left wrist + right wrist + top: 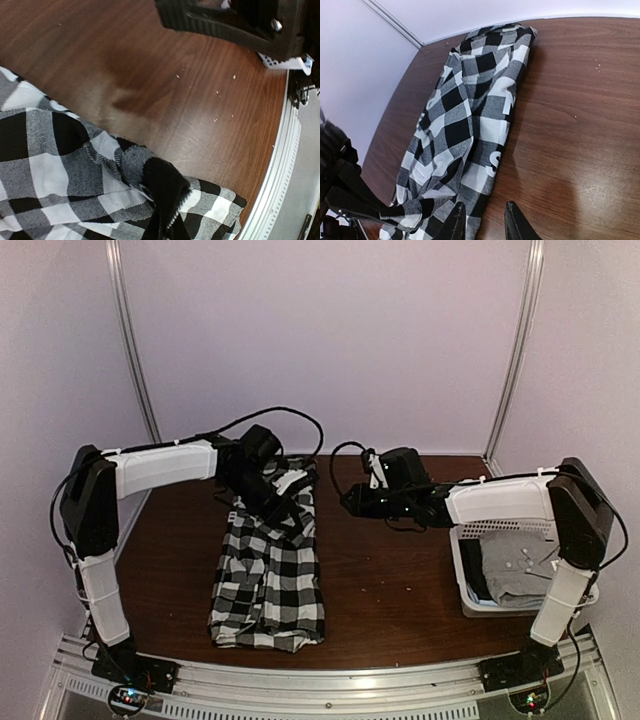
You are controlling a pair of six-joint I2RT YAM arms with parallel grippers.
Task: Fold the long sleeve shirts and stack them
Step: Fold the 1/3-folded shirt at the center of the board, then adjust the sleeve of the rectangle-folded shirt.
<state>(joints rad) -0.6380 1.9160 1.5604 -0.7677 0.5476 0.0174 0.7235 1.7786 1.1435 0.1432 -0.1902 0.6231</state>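
A black-and-white checked long sleeve shirt point(268, 575) lies folded lengthwise on the brown table point(400, 590). My left gripper point(278, 502) is shut on bunched cloth at the shirt's middle; in the left wrist view the dark fingers point(167, 200) pinch the checked fabric point(55, 170). My right gripper point(352, 502) hovers just right of the shirt's middle, open, with nothing held. In the right wrist view its fingertips point(457, 217) stand apart over the right edge of the shirt point(470, 110). A plain grey shirt point(520, 565) lies in the basket.
A white lattice basket point(465, 580) stands at the right near edge of the table. A metal rail point(330, 680) runs along the near edge. Walls close the back and both sides. The right arm's body point(235, 20) shows close by in the left wrist view.
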